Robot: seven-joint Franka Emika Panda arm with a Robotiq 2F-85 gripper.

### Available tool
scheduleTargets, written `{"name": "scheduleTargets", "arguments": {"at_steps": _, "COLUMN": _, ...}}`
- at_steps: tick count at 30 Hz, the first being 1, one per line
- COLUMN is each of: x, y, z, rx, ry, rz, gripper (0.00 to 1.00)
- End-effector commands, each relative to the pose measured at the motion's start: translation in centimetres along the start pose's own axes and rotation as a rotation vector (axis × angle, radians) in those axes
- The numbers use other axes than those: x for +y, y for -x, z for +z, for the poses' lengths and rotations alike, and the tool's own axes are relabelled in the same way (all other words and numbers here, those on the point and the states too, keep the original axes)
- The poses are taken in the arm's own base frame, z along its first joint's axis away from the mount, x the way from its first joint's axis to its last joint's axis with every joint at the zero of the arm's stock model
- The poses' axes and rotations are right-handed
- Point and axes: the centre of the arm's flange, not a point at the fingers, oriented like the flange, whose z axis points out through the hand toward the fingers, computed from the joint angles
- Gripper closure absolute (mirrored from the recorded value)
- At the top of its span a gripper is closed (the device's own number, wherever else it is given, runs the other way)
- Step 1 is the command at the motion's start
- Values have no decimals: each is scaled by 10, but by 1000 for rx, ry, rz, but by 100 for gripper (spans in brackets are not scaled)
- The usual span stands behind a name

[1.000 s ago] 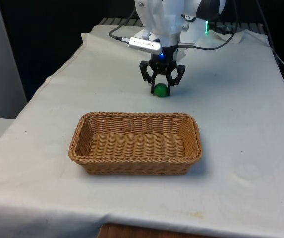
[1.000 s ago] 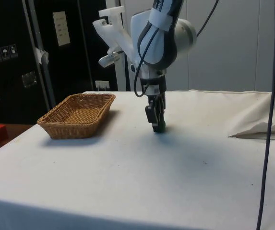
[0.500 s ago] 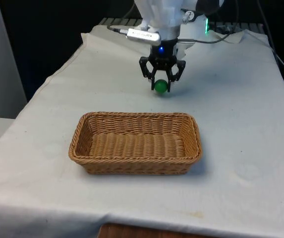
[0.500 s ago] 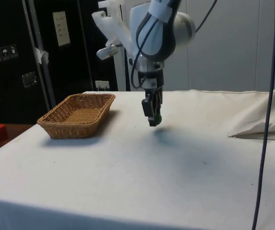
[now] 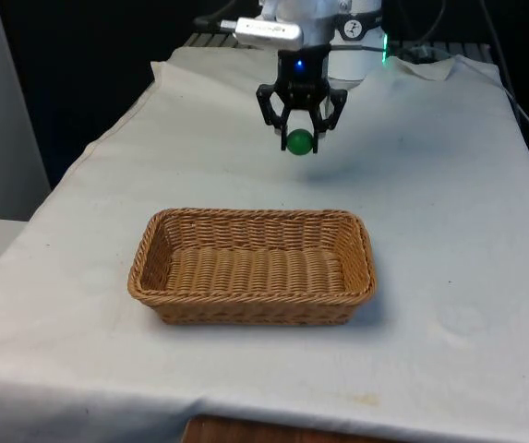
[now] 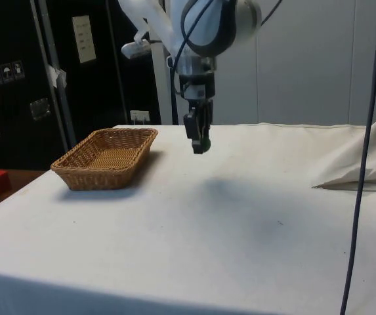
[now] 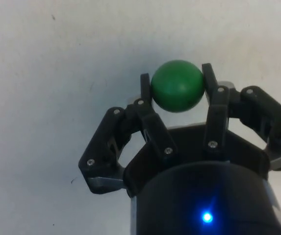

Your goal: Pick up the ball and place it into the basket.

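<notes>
So we have the gripper [image 5: 300,141] clenched on the green ball [image 5: 300,141] in the upper middle of the frame, above the table, with the basket [image 5: 251,293] below centre yet to receive it.

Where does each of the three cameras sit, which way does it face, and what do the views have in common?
Front view: looks along the table at the wicker basket; the arm's lower links and the gripper hang beyond it, holding the green ball in the air.
Side view: looks across the table's side; basket before dark cabinets, arm overhead, gripper.
Wrist view: looks down past the fingers to the white cloth; ball between them.
Shared: gripper and ball in all three; basket in front and side views.
</notes>
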Motion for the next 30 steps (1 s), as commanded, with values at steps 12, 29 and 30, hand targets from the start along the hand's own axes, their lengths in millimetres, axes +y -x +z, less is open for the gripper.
{"name": "scheduleTargets", "arguments": {"at_steps": 12, "x": 6, "y": -26, "z": -29, "rx": 8, "ry": -9, "rz": -11, "gripper": 98}}
{"name": "scheduleTargets", "arguments": {"at_steps": 29, "x": 16, "y": -83, "z": -41, "rx": 16, "ry": 2, "rz": -39, "gripper": 98}}
{"name": "scheduleTargets", "arguments": {"at_steps": 30, "x": 16, "y": -83, "z": -41, "rx": 16, "ry": 2, "rz": -39, "gripper": 98}}
